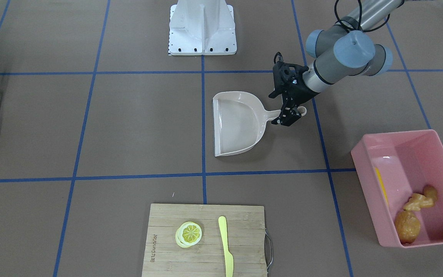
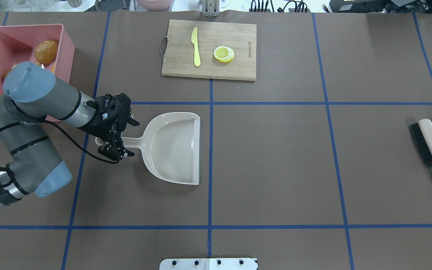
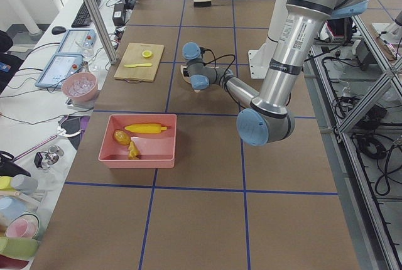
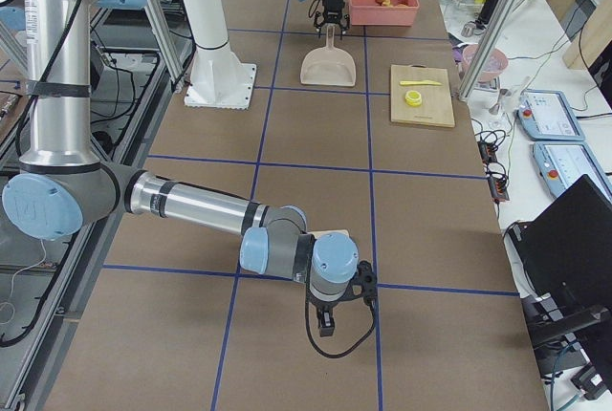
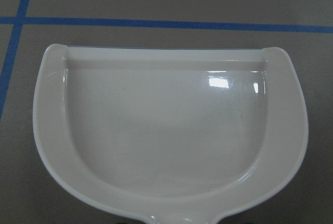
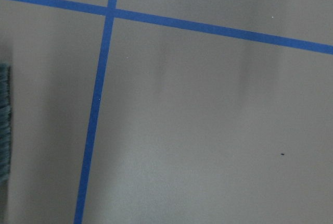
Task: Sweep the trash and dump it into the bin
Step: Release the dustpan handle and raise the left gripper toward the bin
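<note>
The trash lies inside the pink bin [image 1: 398, 135] at my left: the brown-orange potato [image 1: 407, 227], the tan ginger root [image 1: 421, 200] and the yellow corn cob [image 3: 146, 128]. My left gripper [image 2: 116, 149] hangs open over the handle of the beige dustpan [image 2: 174, 150], which lies flat on the table and holds nothing. The left wrist view shows only the dustpan's bare tray [image 5: 166, 130]. My right gripper [image 4: 326, 325] hovers low over the table at the right end; I cannot tell whether it is open or shut.
A hand brush [image 2: 431, 144] lies at the table's right edge, its bristles [image 6: 4, 120] at the edge of the right wrist view. A wooden cutting board [image 2: 208, 71] at the far side carries a lemon slice [image 2: 224, 54] and a yellow knife [image 2: 196, 47].
</note>
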Available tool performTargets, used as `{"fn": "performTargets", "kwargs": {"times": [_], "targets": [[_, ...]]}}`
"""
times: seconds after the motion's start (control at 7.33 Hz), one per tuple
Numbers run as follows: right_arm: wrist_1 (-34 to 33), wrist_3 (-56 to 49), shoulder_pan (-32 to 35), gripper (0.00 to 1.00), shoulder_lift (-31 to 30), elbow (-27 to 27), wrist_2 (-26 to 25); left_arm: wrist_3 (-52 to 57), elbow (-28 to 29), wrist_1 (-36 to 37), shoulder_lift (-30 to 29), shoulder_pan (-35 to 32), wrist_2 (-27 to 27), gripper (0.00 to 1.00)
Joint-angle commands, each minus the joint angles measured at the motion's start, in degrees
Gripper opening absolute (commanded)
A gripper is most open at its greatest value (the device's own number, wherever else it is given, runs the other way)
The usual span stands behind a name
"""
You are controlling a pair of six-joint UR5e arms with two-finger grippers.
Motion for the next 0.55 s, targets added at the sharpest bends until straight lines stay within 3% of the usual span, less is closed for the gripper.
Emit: {"fn": "performTargets", "kwargs": {"times": [0.0,0.14,0.41], "targets": [[0.00,0.04,0.00,1.00,0.26,0.07,0.08,-0.14,-1.77,1.27,1.41,-4.14,9.61,0.98],[0.00,-0.05,0.00,1.00,0.17,-0.10,0.16,-0.22,-2.12,3.37,1.50,-5.46,13.95,0.98],[0.00,0.04,0.00,1.00,0.17,-0.02,0.25,-5.19,-2.21,5.49,2.46,-10.63,15.40,0.98]]}}
